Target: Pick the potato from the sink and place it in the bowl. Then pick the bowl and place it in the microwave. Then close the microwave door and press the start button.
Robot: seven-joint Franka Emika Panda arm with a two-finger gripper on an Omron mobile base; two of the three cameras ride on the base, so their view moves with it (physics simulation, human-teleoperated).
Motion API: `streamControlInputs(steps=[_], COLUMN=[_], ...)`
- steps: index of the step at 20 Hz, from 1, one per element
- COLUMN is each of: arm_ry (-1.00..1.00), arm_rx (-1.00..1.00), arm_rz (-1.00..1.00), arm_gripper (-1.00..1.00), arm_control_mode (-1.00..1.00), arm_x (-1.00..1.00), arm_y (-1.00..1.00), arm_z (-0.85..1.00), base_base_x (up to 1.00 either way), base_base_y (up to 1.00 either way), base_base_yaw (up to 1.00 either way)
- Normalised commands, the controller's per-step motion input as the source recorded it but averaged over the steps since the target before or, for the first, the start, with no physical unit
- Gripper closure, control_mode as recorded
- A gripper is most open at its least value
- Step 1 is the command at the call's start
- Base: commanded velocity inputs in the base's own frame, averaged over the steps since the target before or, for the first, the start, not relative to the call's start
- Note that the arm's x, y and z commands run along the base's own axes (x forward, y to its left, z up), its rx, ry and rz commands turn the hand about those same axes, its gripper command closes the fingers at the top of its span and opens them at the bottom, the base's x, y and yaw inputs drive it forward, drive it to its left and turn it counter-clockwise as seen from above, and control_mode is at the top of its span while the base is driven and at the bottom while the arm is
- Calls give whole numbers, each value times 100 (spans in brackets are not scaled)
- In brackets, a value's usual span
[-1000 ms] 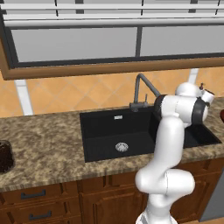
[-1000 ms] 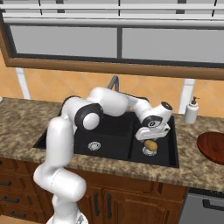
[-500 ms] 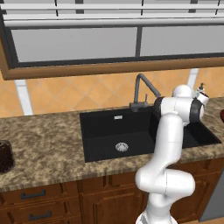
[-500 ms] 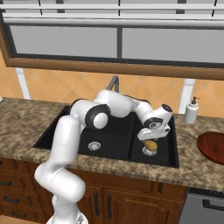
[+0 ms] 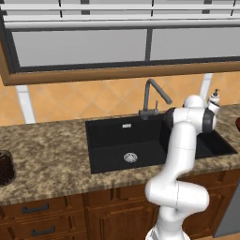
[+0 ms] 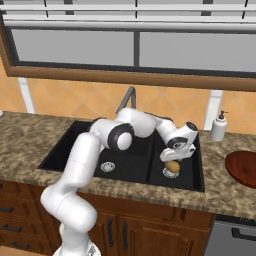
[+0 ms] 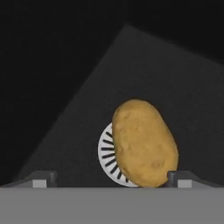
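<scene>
The tan potato [image 6: 172, 165] [image 7: 144, 142] lies in the right basin of the black sink [image 6: 75, 145] [image 5: 112, 140], resting on the round steel drain [image 7: 106, 154]. My gripper [image 6: 175, 158] [image 7: 113, 179] hangs just above it, open, with one fingertip on each side and the potato nearer the right one in the hand view. Nothing is held. The reddish-brown bowl [image 6: 242, 168] sits on the counter right of the sink, cut off by the frame edge. The microwave and the microwave door are out of view.
A grey gooseneck faucet [image 6: 127, 100] [image 5: 152, 96] rises behind the basins. A white soap dispenser [image 6: 218, 127] [image 5: 214, 98] stands at the back right. A dark brown round vessel [image 5: 4, 166] sits on the granite counter far left. A window spans the wall above.
The arm's elbow has swung a little toward the sink and the hand has sunk slightly closer to the potato. The jaws have stayed open and the potato has not moved.
</scene>
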Motion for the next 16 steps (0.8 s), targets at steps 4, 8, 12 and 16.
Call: streamControlInputs(steps=[4,8,12,16], arm_ry=[0,0,0,0], arm_rx=[-1,-1,-2,-5], arm_rz=[0,0,0,2], arm_gripper=[-100,-100,-100,-100], arm_control_mode=[-100,-100,-100,-100], arm_x=[24,27,13,0], arm_y=[-5,-6,-2,0], arm_z=[-32,-29,-35,-47], base_base_x=[0,0,0,0], base_base_y=[0,0,0,0], base_base_yaw=[0,0,0,0])
